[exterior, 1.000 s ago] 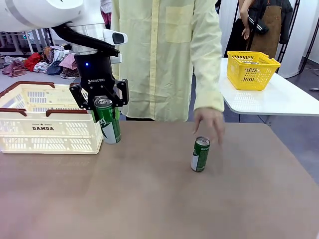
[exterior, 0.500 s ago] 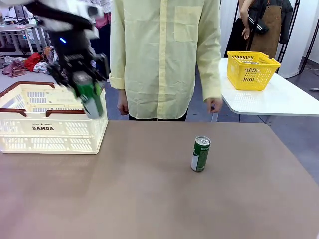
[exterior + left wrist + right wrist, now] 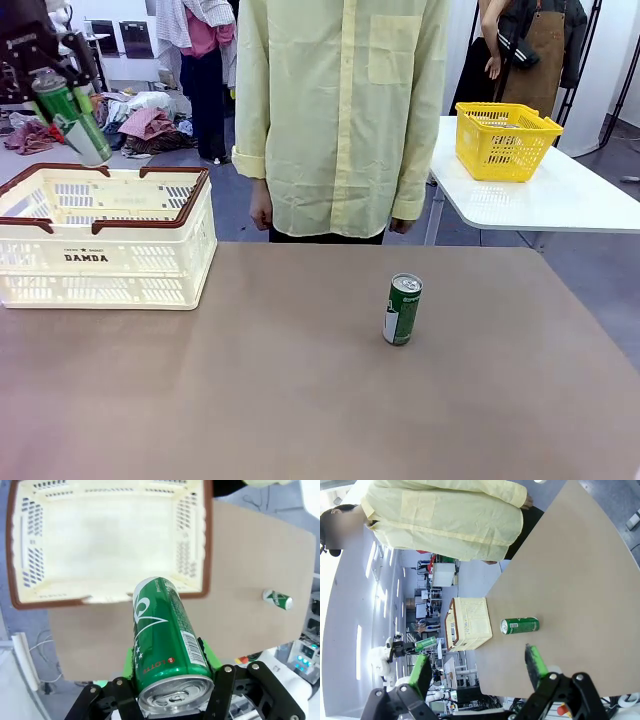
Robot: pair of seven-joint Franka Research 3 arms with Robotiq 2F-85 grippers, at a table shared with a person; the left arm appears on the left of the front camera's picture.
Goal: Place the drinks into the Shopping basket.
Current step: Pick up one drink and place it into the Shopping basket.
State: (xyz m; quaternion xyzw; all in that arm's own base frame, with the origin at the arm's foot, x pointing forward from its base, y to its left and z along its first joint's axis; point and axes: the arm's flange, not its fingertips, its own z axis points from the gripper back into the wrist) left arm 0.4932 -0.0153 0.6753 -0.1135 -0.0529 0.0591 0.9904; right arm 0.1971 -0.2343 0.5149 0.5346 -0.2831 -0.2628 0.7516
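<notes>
My left gripper (image 3: 52,85) is shut on a green can (image 3: 68,118) and holds it tilted, high above the far left part of the cream Shopping basket (image 3: 100,262). In the left wrist view the held can (image 3: 165,635) sits between the green pads (image 3: 206,656), with the basket's bare inside (image 3: 105,535) below. A second green can (image 3: 402,310) stands upright on the brown table, right of centre. My right gripper (image 3: 477,669) is open with nothing in it, high over the table, and that can (image 3: 520,625) shows beyond it.
A person in a yellow shirt (image 3: 340,110) stands at the table's far edge, hands at their sides. A small yellow mesh basket (image 3: 505,140) sits on a white side table (image 3: 560,195) at the back right. The brown tabletop (image 3: 300,400) lies bare around the standing can.
My left gripper has carried the green can up and to the left, from beside the basket's right end to above it. The person's hand left the standing can and drew back.
</notes>
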